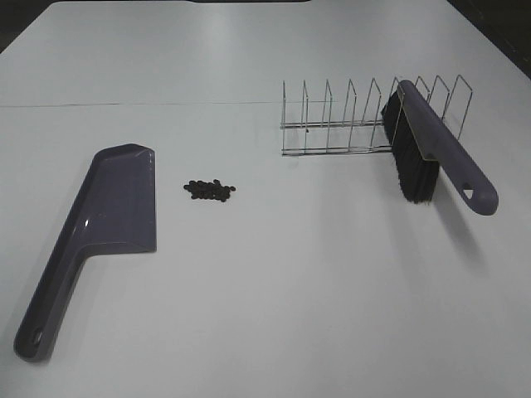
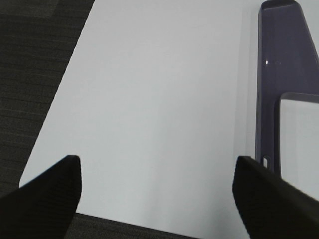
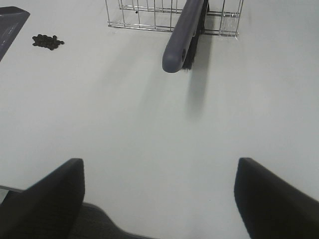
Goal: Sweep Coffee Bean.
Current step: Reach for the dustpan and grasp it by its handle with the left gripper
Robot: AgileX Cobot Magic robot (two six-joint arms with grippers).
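The coffee beans [image 1: 209,190] lie in a small dark cluster on the white table [image 1: 274,274], just right of the purple dustpan [image 1: 99,224], which lies flat. The purple brush [image 1: 431,145] leans in a wire rack [image 1: 340,124], black bristles down and handle toward the front right. Neither gripper shows in the exterior high view. My left gripper [image 2: 157,169] is open and empty over the table's edge, with the dustpan [image 2: 284,64] off to one side. My right gripper [image 3: 159,169] is open and empty, well short of the brush [image 3: 182,35] and the beans [image 3: 47,41].
The wire rack [image 3: 144,12] has several upright dividers. The table's edge and dark carpet [image 2: 30,74] show in the left wrist view. A seam line [image 1: 124,104] crosses the far tabletop.
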